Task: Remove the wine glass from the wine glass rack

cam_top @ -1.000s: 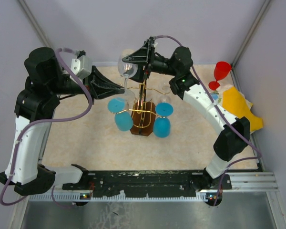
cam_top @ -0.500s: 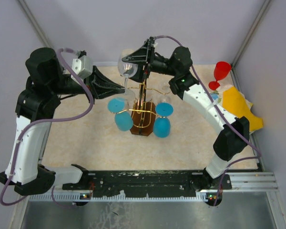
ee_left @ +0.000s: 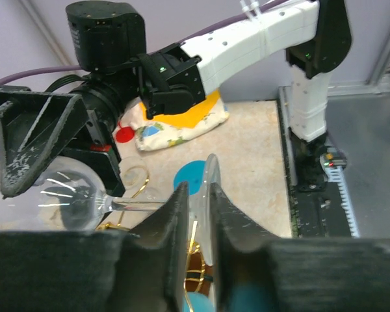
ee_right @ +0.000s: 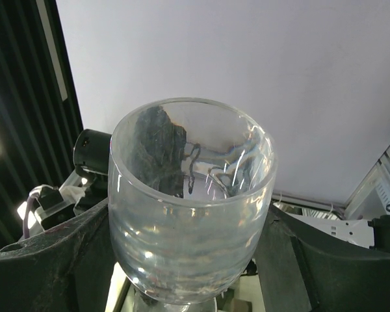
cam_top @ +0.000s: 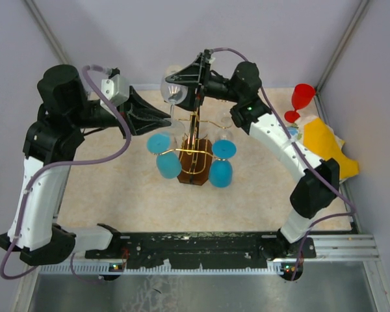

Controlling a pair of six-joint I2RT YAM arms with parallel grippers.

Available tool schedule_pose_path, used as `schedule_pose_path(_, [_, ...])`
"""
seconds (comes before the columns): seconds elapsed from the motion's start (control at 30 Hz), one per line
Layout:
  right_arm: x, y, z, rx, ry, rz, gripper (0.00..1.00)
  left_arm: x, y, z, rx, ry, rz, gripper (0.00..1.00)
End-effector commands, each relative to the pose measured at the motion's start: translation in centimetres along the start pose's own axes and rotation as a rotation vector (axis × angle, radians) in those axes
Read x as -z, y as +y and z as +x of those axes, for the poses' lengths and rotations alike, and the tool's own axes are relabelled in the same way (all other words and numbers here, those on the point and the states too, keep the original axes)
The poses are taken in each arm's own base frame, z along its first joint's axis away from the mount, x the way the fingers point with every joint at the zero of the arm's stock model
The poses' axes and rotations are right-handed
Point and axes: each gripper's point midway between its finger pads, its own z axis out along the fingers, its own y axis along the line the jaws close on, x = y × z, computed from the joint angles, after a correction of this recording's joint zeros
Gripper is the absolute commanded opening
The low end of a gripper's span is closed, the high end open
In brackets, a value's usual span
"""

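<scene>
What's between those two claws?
A clear wine glass: the right claw grips its bowl and the left claw pinches its foot, as both wrist views show.

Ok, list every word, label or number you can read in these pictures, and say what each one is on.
No text can be read in any view.
The clear wine glass, the gold rack and the blue glasses show no lettering.
The print on the yellow cloth bag is too small and blurred to read.
</scene>
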Motion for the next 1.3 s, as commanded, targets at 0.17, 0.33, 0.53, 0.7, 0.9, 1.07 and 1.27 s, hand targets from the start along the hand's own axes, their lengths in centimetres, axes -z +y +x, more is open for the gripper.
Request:
schedule_pose_path(0.17, [-0.1, 3.4, -0.5, 0.082, 0.015, -0.070, 0.50, 1.1, 0.3, -0.3, -0.042, 0.003, -0.105, 0.93])
schedule_pose_path(0.33, [1.1, 3.0, -3.2, 0.109, -0.033, -0.029, 0.50, 2.3, 0.2, -2.0, -0.081, -0.035, -0.180, 1.00])
schedule_pose_path(0.53, [5.0, 2.8, -9.9, 0.237, -0.148, 0.111, 0.51, 3.9, 0.8, -3.4, -0.112, -0.068, -0.312, 1.00])
schedule_pose_path(0.7, [10.8, 2.5, -18.2, 0.413, -0.328, 0.274, 0.48, 3.8, 2.5, -1.4, -0.038, -0.010, -0.375, 1.00])
schedule_pose_path(0.9, [19.3, -1.0, -26.6, 0.678, -0.593, 0.576, 0.46, 4.3, 7.8, 2.6, 0.081, 0.082, -0.606, 1.00])
schedule_pose_path(1.07, [23.7, -4.0, -30.7, 0.861, -0.709, 0.850, 0.45, 5.5, 11.7, 4.5, 0.102, 0.124, -0.795, 1.00])
schedule_pose_path(1.27, [27.1, -7.7, -34.5, 1.058, -0.775, 1.211, 0.43, 7.1, 14.8, 6.0, 0.134, 0.077, -0.914, 1.00])
